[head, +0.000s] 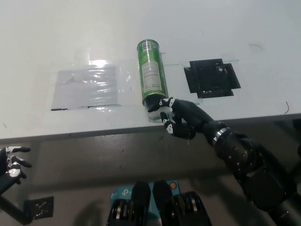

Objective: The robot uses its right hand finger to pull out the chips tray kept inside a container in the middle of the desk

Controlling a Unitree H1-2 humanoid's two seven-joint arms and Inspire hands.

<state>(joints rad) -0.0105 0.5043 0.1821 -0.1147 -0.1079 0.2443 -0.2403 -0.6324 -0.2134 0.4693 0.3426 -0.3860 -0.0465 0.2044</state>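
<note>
A green chips can (pixel 152 73) lies on its side in the middle of the white desk (pixel 211 28), its open mouth toward the near edge. A clear tray (pixel 156 113) sticks a little out of that mouth. My black right hand (pixel 179 118) hovers at the desk's near edge, just right of the mouth, one fingertip (pixel 151 109) stretched out at the tray's end and the other fingers curled. Whether it touches the tray I cannot tell. My white left hand (pixel 11 162) rests low at the lower left, fingers apart, holding nothing.
A clear plastic sheet (pixel 87 86) lies flat on the desk left of the can. A black square patch (pixel 211 77) sits right of the can. The desk's front edge (pixel 94 133) runs just below the can's mouth.
</note>
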